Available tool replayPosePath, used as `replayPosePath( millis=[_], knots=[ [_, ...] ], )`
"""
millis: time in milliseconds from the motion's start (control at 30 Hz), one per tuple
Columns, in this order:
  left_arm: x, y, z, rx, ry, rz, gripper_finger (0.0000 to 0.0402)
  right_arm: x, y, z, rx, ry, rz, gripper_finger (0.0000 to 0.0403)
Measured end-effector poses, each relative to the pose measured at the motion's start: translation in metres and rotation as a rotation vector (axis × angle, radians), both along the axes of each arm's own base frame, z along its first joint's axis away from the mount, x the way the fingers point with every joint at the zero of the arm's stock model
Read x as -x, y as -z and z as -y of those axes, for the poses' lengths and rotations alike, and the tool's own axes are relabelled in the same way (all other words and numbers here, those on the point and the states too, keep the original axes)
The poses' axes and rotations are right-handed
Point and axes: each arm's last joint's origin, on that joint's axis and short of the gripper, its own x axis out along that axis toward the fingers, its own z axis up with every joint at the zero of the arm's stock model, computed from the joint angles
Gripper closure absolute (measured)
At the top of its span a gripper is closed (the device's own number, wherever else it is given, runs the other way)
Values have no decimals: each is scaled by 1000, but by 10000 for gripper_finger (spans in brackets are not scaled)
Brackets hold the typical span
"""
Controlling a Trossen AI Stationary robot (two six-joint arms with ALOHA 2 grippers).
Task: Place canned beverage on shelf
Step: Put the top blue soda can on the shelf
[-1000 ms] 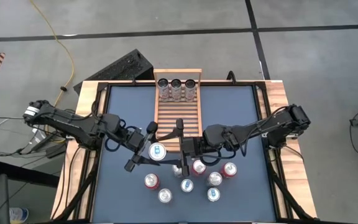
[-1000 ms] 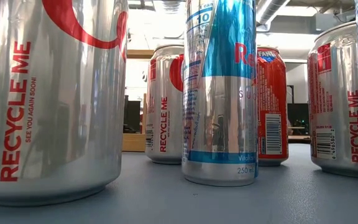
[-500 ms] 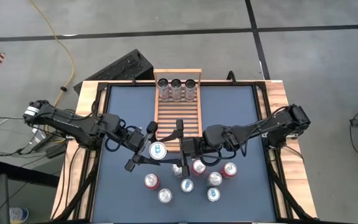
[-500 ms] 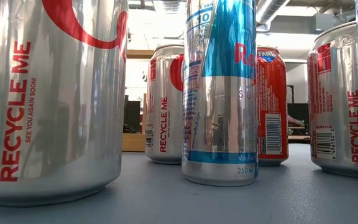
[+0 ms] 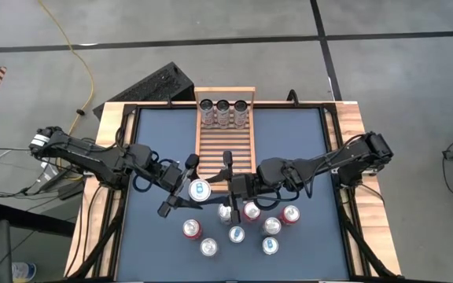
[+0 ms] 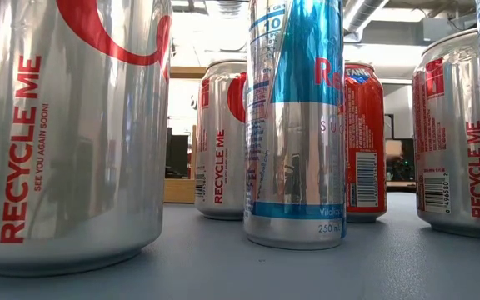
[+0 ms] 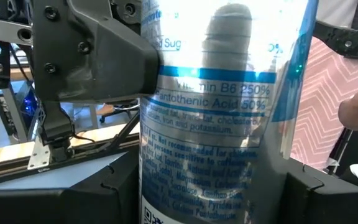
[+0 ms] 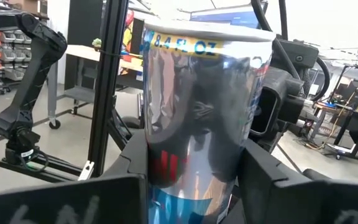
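Left gripper (image 5: 189, 191) is holding a blue-topped can (image 5: 200, 190) just off the near end of the shelf (image 5: 225, 149). Right gripper (image 5: 228, 207) has its fingers around the same slim can. Three cans (image 5: 223, 112) are standing in a row at the shelf's far end. Eight more are clustering on the dark table (image 5: 156, 244).

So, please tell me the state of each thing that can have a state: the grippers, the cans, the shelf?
Left gripper: shut on blue can, held upright.
Right gripper: closing around the same can.
Shelf: three cans standing at its far end.
Table cans: upright.
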Motion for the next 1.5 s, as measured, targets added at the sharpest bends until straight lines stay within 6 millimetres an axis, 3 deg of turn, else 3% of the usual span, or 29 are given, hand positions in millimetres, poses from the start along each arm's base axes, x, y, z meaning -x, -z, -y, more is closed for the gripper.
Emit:
replayPosePath(
  millis=[300, 667, 833, 1033, 1300, 1500],
  knots=[
    [0, 2, 0, -15, -1, -17, 174, 0, 1, -1, 8, -1, -6, 262],
    [14, 5, -3, -14, 3, -145, 89, 0, 2, -1, 7, 4, -13, 262],
    [35, 6, -11, -12, -98, -264, 82, 0, 4, -1, 13, 3, -35, 262],
    [73, 10, -29, -37, -419, -419, 81, -1, 9, -1, 17, 4, -86, 262],
    [104, -35, -34, 61, -374, -334, 81, -1, 19, 0, -6, 7, -196, 262],
    [87, -60, -20, -99, -356, -282, 81, -2, 21, 5, -29, 20, -218, 262]
  ],
)
